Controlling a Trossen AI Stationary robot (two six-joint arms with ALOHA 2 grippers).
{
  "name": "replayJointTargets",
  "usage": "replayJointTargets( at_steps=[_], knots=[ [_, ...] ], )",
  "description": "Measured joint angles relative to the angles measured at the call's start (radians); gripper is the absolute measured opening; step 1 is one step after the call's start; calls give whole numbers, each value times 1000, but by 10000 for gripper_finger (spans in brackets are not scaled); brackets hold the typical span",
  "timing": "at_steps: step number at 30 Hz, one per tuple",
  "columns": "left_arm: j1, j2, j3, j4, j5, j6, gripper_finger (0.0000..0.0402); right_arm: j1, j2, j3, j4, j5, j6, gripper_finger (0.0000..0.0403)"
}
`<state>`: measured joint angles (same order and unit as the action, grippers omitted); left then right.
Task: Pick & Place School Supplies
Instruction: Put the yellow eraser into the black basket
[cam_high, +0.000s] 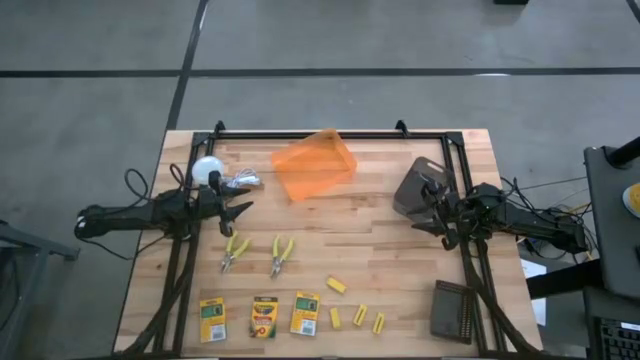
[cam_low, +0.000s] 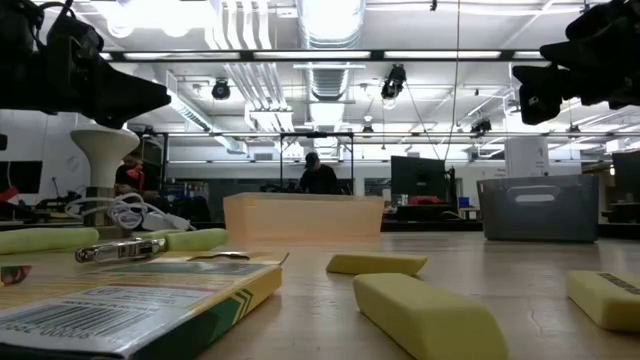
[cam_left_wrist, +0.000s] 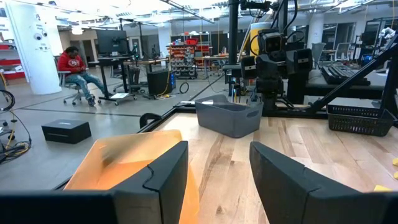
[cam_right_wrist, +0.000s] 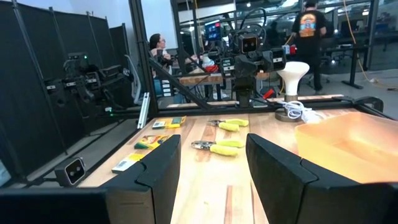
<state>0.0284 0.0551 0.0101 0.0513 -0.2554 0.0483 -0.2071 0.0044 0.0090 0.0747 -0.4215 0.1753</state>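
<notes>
1. Three crayon boxes (cam_high: 264, 316) lay flat in a row along the near edge of the tabletop (cam_high: 380, 230), left of centre; each yellow and green, one with a barcode label showing in the low view.
2. Four small yellow blocks (cam_high: 347, 307) sat just right of the boxes: one alone, slightly farther back, three close together in a line.
3. Two yellow-handled pliers (cam_high: 258, 253) lay side by side behind the boxes, a little apart, metal tips pointing toward the near edge.
4. One translucent orange bin (cam_high: 315, 165) stood at the back centre, tilted out of line with the tabletop edges; nothing could be seen inside it.
5. One grey bin (cam_high: 418, 187) sat at the back right, contents not visible; one dark ridged basket (cam_high: 457, 312) sat at the front right corner.
6. A white lamp with a cable (cam_high: 215, 173) stood at the back left.
7. Left gripper (cam_high: 243, 209) hovered above the tabletop at mid-left, fingers spread, holding nothing.
8. Right gripper (cam_high: 417, 207) hovered mid-right beside the grey bin, fingers spread, empty.
</notes>
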Motion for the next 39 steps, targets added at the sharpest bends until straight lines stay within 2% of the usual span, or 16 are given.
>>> replayJointTargets(
  at_steps=[12, 17, 23, 29, 33, 35, 37, 39],
  knots=[
    [0, 0, 0, 0, -1, 1, 179, 0, 49, 2, -14, 0, -1, 178],
    [0, 0, 0, 0, -1, 0, 179, 3, 104, 60, -17, -5, 43, 178],
    [0, 0, 0, 0, -1, 0, 179, 33, 240, 200, -16, 2, -16, 178],
    [0, 0, 0, 0, -1, 0, 179, 80, 473, 328, -20, 24, -37, 178],
    [0, 0, 0, 0, 0, 0, 179, 165, 666, 402, -19, 101, -73, 178],
    [0, 0, 0, 0, 0, 0, 179, 235, 757, 446, -13, 176, -77, 178],
    [0, 0, 0, 0, 0, 0, 179, 315, 826, 491, -2, 350, -69, 178],
    [0, 0, 0, 0, 0, 0, 179, 406, 887, 526, -1, 588, -66, 178]
  ],
)
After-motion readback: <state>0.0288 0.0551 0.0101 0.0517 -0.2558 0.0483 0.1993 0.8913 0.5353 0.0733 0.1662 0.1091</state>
